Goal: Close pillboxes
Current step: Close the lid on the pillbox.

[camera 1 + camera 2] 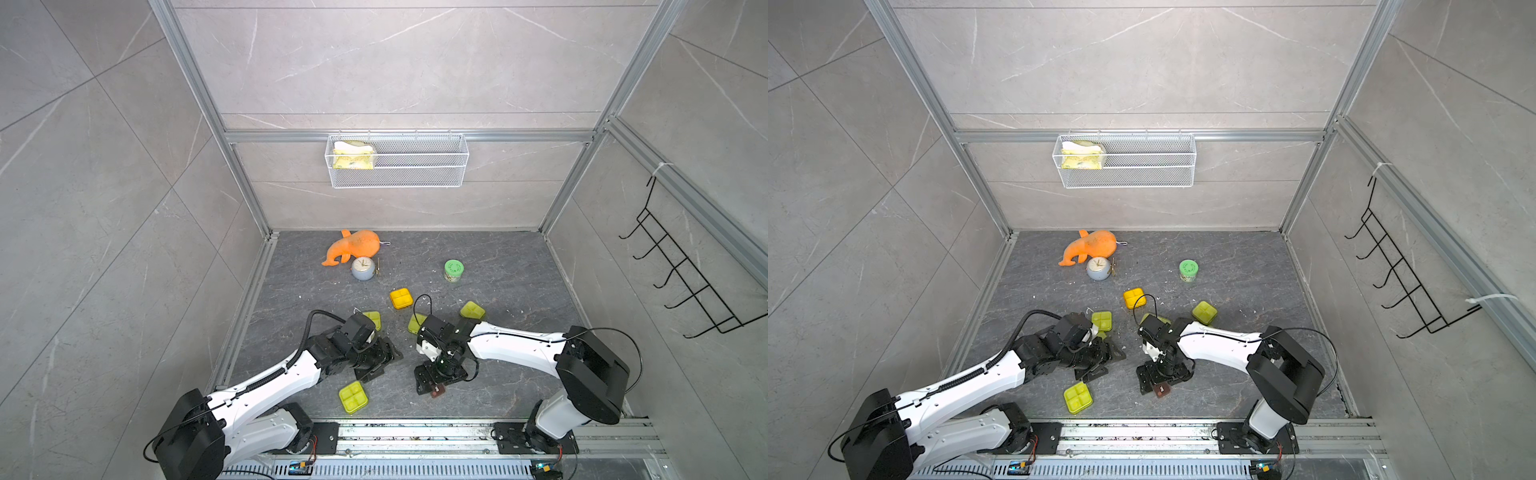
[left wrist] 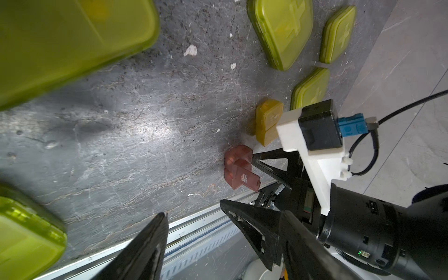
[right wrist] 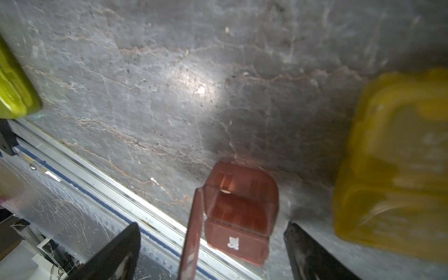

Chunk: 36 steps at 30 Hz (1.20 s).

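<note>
The right gripper hangs with its jaws spread wide, the small red-brown pillbox sitting between its fingers, one flap standing up. The left gripper is released and empty, a yellow-green pillbox near it

Dark grey stone table top, speckled with white crumbs. Kept at back: orange soft whale toy, small round grey clock, green-lidded round jar. Spread nearer: square yellow-orange plastic pillbox, yellow-green plastic pillboxes, small red-brown box, lid up.
</note>
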Motion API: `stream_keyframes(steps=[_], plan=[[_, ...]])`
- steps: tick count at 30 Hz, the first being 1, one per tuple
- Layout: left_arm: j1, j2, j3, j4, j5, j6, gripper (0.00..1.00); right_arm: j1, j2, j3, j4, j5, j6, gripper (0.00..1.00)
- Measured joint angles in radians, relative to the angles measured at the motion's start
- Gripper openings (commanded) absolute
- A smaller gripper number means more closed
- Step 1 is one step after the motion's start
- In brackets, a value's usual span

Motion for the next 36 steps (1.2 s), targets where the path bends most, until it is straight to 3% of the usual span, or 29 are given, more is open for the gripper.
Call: stream_keyframes(steps=[11, 36], plan=[[-0.026, 0.000, 0.000, 0.023, -0.031, -0.026, 0.74, 0.000, 0.000, 0.000, 0.000, -0.006, 0.000, 0.94], [-0.040, -0.026, -0.013, 0.027, -0.058, -0.055, 0.74, 0.000, 0.035, 0.001, 0.026, -0.021, 0.000, 0.80]])
